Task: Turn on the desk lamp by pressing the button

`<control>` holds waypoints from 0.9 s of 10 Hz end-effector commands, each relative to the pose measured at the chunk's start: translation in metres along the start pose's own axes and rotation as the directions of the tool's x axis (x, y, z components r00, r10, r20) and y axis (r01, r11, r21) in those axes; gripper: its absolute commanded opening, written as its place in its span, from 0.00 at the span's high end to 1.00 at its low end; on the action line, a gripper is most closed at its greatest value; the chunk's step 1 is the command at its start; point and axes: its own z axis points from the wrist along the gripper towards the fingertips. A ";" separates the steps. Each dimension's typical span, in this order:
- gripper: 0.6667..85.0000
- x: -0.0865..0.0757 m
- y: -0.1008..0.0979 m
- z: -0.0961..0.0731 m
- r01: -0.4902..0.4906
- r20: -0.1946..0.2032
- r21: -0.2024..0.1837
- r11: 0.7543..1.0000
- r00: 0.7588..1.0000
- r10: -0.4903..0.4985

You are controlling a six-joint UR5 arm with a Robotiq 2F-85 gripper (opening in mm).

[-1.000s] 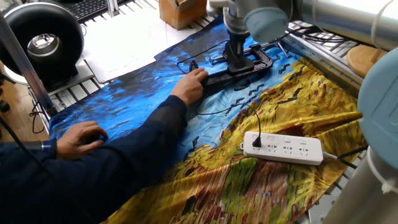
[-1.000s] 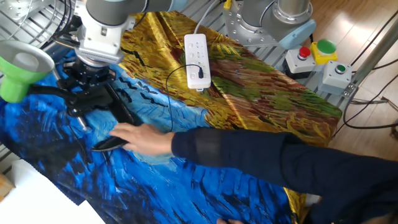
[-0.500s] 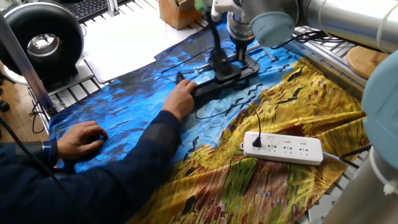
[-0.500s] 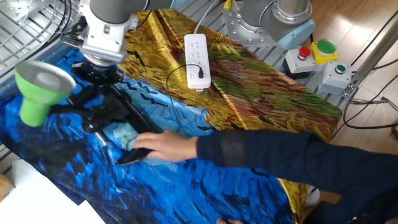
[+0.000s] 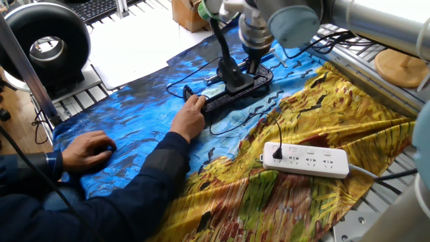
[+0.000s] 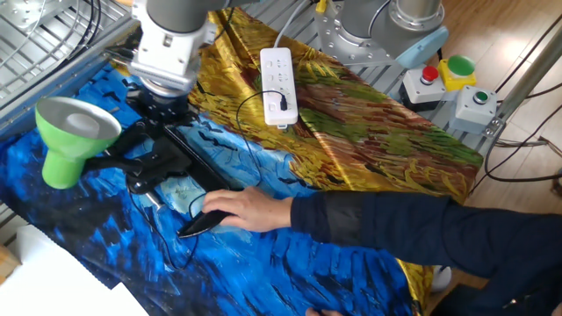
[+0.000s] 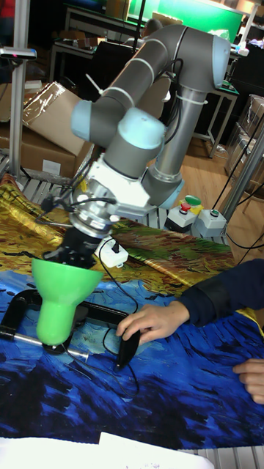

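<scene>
Desk lamp [image 6: 68,140] lies on the blue-and-yellow painted cloth [image 6: 369,132], green shade at the left in the other fixed view. Gripper [image 6: 162,110] sits low on the lamp's C-clamp base [image 5: 235,84]; cannot tell its finger state. A person's hand [image 6: 241,209] rests on the clamp's jaw end. White power strip [image 5: 306,159] lies well apart.

Under my claw [image 6: 162,114] a blue-and-gold cloth [image 5: 322,114] covers the table; the desk lamp [image 6: 132,158] beneath, a white power strip [image 5: 306,158] well aside, perhaps plugged.
</scene>
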 end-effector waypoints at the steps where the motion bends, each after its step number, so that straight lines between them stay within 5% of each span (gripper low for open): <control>1: 1.00 -0.031 0.022 -0.005 -0.050 0.038 -0.021 0.999 0.998 0.051; 9: 1.00 -0.040 0.017 0.014 -0.003 0.058 -0.016 1.000 0.998 0.004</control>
